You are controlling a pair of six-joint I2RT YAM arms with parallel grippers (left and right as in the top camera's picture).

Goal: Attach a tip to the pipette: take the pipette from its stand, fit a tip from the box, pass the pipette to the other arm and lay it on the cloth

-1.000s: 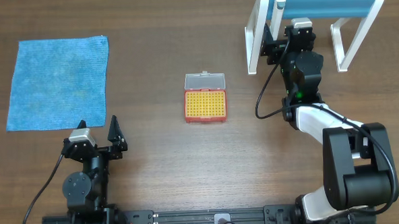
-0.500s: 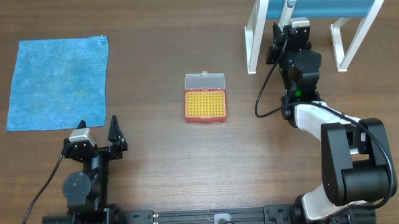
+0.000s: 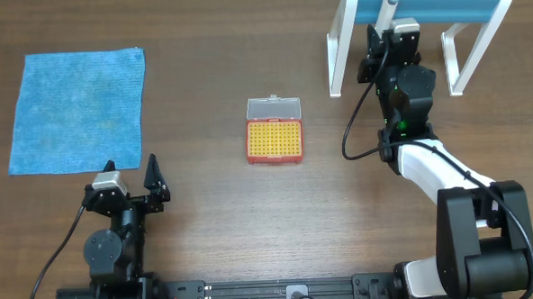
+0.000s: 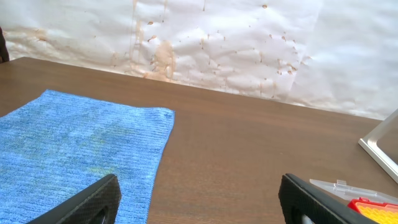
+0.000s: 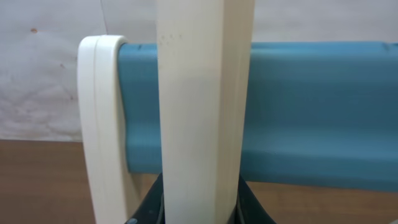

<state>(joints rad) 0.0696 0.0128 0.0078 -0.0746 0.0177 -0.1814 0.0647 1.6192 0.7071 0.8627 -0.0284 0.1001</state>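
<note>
Shifting a little to the right along the stand (image 3: pixel 440 2), the right tool (image 5: pixel 202 208) is carrying the pipette (image 5: pixel 202 93) with it. A second ago the white top of the pipette was showing close to the left leg of the stand, and now it is showing further along the blue bar. The two dark fingers are pressing on both sides of the white body, so the tool is grasping the pipette. The pipette is standing upright, just in front of the bar and beside the white end piece.

I am judging from this that the first step is going on: the pipette is coming loose from its place, but it is not yet clear of the stand. The next move is probably needing a careful pull away from the bar, so the body is not catching on it.

The left tool (image 3: pixel 130 164) is staying released and idle, low over the surface (image 3: pixel 215 215) near the lower corner of the cloth (image 3: pixel 77 111). The box (image 3: pixel 274 138) is lying open and untouched between the two arms.
</note>
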